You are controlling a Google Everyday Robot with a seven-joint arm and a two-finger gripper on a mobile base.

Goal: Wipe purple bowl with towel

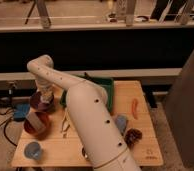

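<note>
A: Wooden table. Where's the round, shallow purple bowl?
B: Left side, under the gripper; its grip, cannot tell. Glossy orange-red bowl just beside; smooth white arm blocks the middle.

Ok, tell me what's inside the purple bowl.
The gripper is down in the purple bowl, something pale, maybe the towel, at its tip. The floor beneath is hidden.
</note>
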